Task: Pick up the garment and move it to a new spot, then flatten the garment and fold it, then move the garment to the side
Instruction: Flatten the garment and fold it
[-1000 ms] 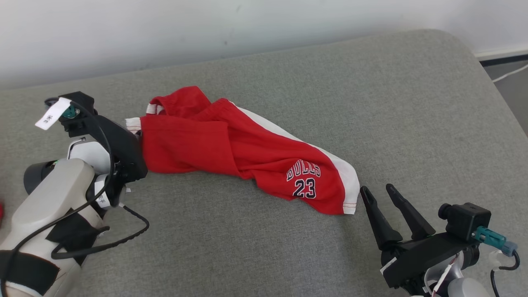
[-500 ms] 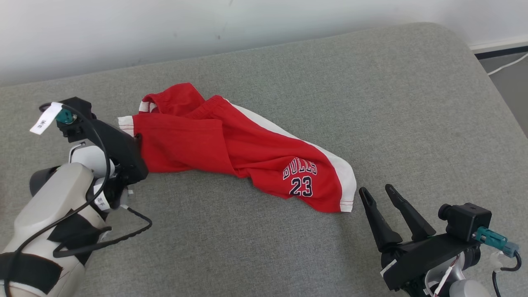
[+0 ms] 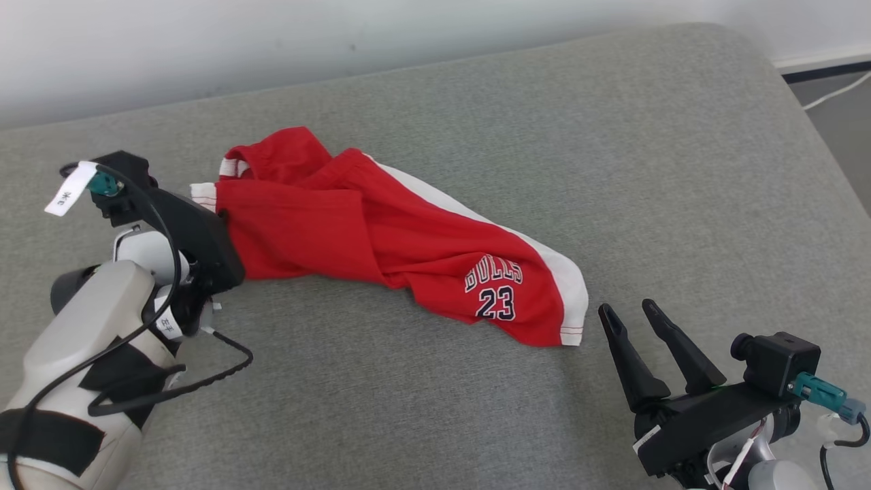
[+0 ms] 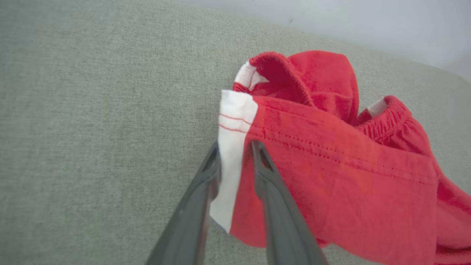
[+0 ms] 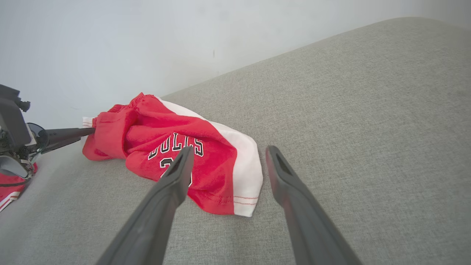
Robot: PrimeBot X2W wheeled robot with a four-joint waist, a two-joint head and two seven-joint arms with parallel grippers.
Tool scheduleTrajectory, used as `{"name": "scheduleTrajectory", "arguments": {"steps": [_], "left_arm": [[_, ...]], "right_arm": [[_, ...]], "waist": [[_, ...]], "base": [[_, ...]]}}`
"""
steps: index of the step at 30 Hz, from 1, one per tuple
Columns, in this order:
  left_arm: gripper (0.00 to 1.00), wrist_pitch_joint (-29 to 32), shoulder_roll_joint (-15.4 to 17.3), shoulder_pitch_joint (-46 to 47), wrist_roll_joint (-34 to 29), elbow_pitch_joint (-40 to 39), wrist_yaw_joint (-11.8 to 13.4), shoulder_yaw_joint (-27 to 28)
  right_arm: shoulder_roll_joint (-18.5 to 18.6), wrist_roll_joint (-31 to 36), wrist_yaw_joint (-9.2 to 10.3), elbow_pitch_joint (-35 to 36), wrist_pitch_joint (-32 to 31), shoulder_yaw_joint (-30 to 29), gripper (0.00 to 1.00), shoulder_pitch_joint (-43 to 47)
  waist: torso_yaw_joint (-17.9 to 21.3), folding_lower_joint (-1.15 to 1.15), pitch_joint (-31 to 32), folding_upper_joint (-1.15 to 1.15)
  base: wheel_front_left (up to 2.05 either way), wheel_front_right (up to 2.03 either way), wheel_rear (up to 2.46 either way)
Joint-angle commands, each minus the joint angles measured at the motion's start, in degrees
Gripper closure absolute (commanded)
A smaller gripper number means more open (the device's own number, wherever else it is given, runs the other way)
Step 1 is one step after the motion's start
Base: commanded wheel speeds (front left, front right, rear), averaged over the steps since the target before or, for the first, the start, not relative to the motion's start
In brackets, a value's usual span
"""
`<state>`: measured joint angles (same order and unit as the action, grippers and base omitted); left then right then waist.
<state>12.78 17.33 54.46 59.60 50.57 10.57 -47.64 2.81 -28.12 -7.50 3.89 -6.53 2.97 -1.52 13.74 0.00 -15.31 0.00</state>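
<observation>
A red garment with white side bands and "BULLS 23" print lies crumpled on the grey cushion. My left gripper is at its left end, one finger on each side of the white hem. The jaws are narrow with a gap, and the cloth lies flat between them, not bunched. In the head view the left gripper is mostly hidden under its wrist. My right gripper stands open just right of the garment's white lower corner, not touching it. In the right wrist view the right gripper frames that corner of the garment.
The cushion runs wide to the right and front, bounded by a pale wall behind. Its right edge drops to the floor, where a white cable lies. Another red and white cloth shows beside the left arm.
The whole head picture has shifted a little, so the camera moved. The garment and both arms keep about the same places relative to each other.
</observation>
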Motion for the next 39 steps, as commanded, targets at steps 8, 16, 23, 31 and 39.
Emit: {"name": "scheduleTrajectory", "arguments": {"steps": [8, 16, 23, 31, 39], "left_arm": [[1.0, -3.7, 0.0, 1.1, -0.6, -3.6, -1.4, 0.1], [1.0, -0.5, -2.8, -4.9, -1.5, -16.1, -6.0, -6.0], [1.0, 3.9, -4.9, -13.9, 0.5, -34.8, -6.1, -11.8], [1.0, 5.0, -6.3, -18.1, 0.2, -43.2, -3.3, -14.9], [1.0, 3.6, -9.8, -20.4, 1.4, -40.2, -3.1, -15.9]], "right_arm": [[0.2, -0.4, 0.02, -0.6, 0.4, -0.1, 0.0, 0.3], [0.2, -1.0, 0.02, -1.5, 0.3, -0.6, 0.0, 0.6], [0.2, -2.0, 0.02, -3.0, 1.0, -0.4, 0.0, 0.7], [0.2, -2.6, 0.02, -4.5, 2.0, -1.0, 0.0, 0.6], [0.2, -2.3, 0.02, -5.0, 2.2, -1.6, 0.0, 0.4]], "waist": [[-4.8, 0.0, 1.4, 0.0], [-10.5, 0.0, 4.0, 0.0], [-12.4, 0.0, 6.4, 0.0], [-12.0, 0.0, 7.7, 0.0], [-10.3, 0.0, 8.5, 0.0]], "base": [[0.0, 0.0, 0.0], [0.0, 0.0, 0.0], [0.0, 0.0, 0.0], [0.0, 0.0, 0.0], [0.0, 0.0, 0.0]]}}
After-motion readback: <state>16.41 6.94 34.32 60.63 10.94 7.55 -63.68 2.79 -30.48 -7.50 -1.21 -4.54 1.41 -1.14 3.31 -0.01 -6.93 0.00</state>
